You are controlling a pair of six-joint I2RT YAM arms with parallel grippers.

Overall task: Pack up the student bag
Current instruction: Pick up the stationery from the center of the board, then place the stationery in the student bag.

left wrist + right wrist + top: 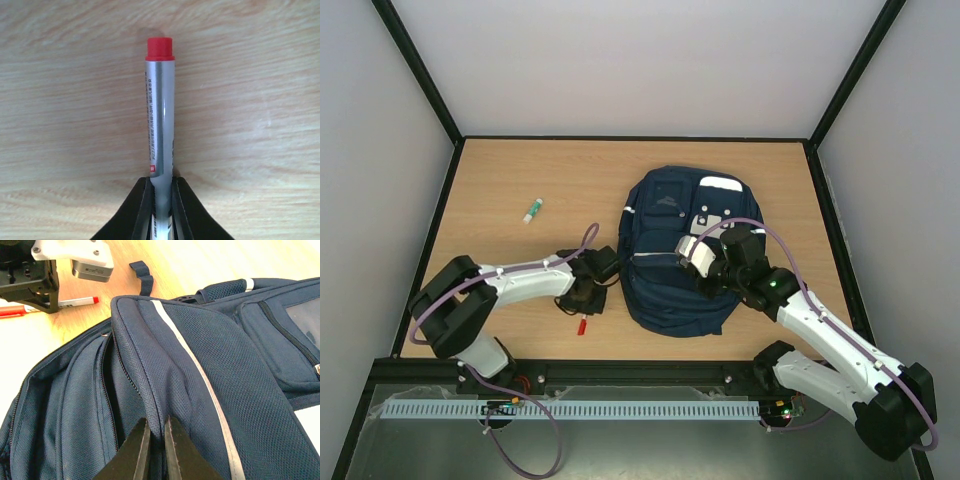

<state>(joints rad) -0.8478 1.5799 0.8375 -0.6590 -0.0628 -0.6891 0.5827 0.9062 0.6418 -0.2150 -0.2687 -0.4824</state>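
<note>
Left gripper [161, 184]: jaws clamp silver marker [160, 110], red-capped.
Right gripper [155, 429]: jaws pinch woven fold of student bag [200, 355].
Top view only: green-tipped tube [532, 209].

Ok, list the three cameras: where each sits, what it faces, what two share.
Top external: above, behind the bases, looking down at table, student bag, left arm, right arm.
Left wrist: faces table; left gripper shut on marker.
Right wrist: faces bag; right gripper pinching its fabric.
Shared: top and right wrist both show bag, marker, left gripper.
</note>
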